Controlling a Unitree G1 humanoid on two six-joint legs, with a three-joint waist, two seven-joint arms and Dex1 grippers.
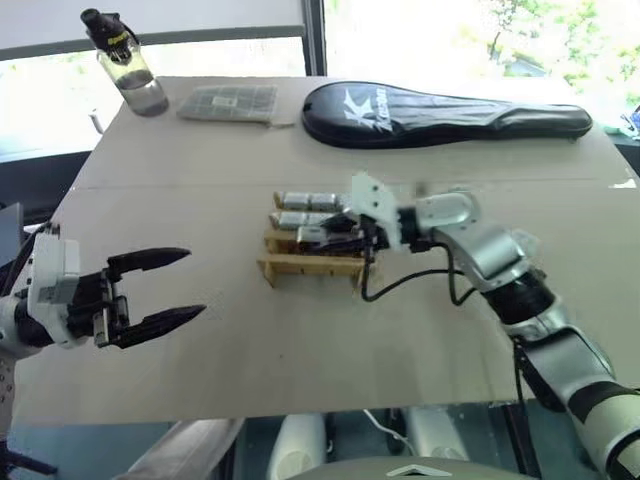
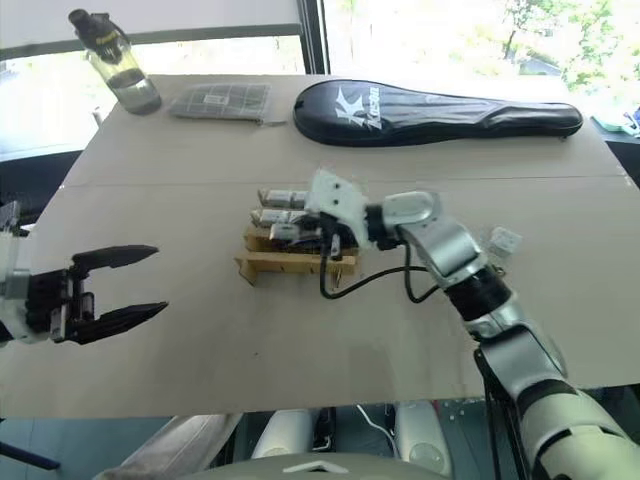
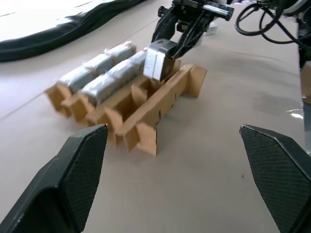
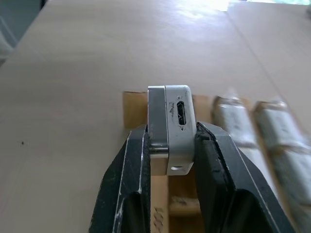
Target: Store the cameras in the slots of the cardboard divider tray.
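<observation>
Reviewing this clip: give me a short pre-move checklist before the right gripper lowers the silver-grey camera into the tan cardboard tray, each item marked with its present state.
1. Grip: the right gripper is shut on the silver-grey boxy camera, a black finger on each side. Ok.
2. Position: the held camera hangs over the tan cardboard divider tray. Ok.
3. Free slots: the row of the tray nearest the left gripper shows empty slots; the two rows behind it hold silver-grey cameras. Ok.
4. Alignment with one slot: cannot tell.
5. Left gripper is open and well apart from the tray. Ok.
6. The right arm's black cable trails beside the tray; whether it touches it: cannot tell.
</observation>
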